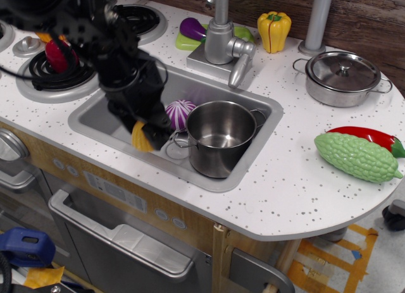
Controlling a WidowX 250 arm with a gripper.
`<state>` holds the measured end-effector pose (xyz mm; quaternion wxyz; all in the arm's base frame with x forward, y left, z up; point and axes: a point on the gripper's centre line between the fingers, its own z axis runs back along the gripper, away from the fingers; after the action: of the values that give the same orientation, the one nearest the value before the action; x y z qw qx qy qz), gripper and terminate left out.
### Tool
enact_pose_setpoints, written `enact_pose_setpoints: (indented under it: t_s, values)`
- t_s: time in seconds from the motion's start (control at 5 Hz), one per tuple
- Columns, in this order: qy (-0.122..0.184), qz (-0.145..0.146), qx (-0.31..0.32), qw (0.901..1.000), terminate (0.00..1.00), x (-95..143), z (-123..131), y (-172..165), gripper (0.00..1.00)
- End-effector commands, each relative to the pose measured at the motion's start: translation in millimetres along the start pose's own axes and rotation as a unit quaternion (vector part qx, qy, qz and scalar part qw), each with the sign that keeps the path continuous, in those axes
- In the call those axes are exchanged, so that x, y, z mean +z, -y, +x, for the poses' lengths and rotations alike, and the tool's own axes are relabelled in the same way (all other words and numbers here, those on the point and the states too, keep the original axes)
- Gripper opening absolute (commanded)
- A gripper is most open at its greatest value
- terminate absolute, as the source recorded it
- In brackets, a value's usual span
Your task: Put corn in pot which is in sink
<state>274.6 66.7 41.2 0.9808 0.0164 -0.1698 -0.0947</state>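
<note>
My black gripper (149, 133) is shut on the yellow corn (140, 137) and holds it in the air over the front left part of the grey sink (101, 116). The tall shiny steel pot (218, 136) stands open in the right half of the sink, just right of the gripper. The corn sits left of the pot's left loop handle (176, 140), at about rim height. The arm hides part of the basin floor behind it.
A purple striped ball toy (182, 112) lies in the sink between arm and pot. The silver tap (223, 37) stands behind the sink. A lidded steel pot (342, 78), yellow bell pepper (274, 31), green bumpy gourd (357, 157) and red chilli (373, 137) lie on the counter. Stove rings (133, 18) are at the left.
</note>
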Motion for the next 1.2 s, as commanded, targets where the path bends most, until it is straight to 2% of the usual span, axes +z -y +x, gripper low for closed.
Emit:
enact_pose_setpoints:
  t_s: [0.0,0.2,0.4,0.6,1.0]
  values:
    - [0.040,0.002,-0.009,0.9992,0.00,9,46,2,0.00]
    - [0.049,0.007,-0.013,0.9987,0.00,-2,66,11,0.00]
    - [0.056,-0.003,-0.023,0.9982,0.00,-13,74,13,0.00]
    - [0.061,-0.015,-0.037,0.9973,0.00,-25,74,16,1.00]
    - [0.070,-0.025,-0.048,0.9961,0.00,-27,73,17,1.00]
